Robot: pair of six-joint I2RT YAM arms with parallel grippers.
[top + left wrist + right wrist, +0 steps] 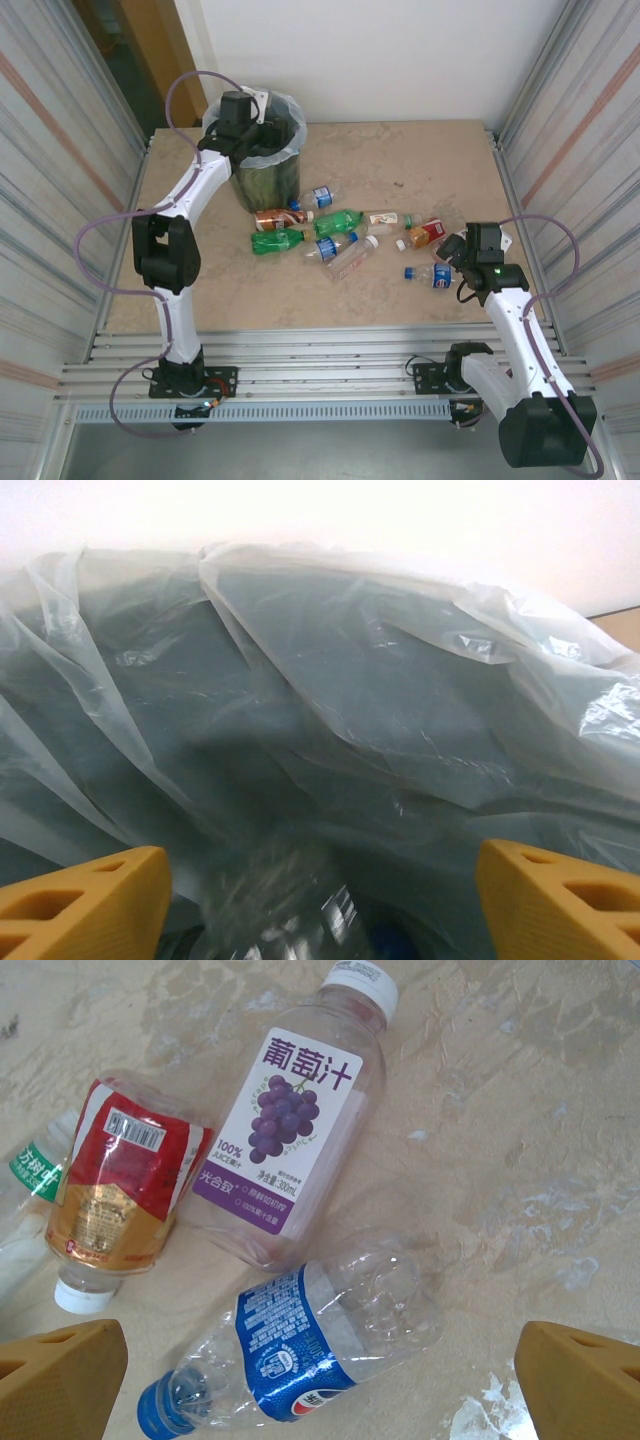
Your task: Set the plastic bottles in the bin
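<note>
Hanging over the bin (268, 188), the left gripper (320, 900) is spread wide and holds nothing. The right gripper (320, 1385) is wide too, above a clear bottle (300, 1345) lying on the table (520, 1160). It should go straight down and pinch the bottle's middle.

**Pale stone-patterned table (420, 160), strewn with plastic bottles (350, 258)**

A dark bin (262, 185) was stood at the far left. The bottles were scattered on their sides from just beside the bin towards the right edge. Among them were two green bottles (277, 241) and a brown bottle (272, 217). Nearer the right, a grape-labelled bottle (300, 1130), a red-labelled bottle (120, 1195) and a crushed blue-labelled bottle (300, 1345) were laid close together.
</note>
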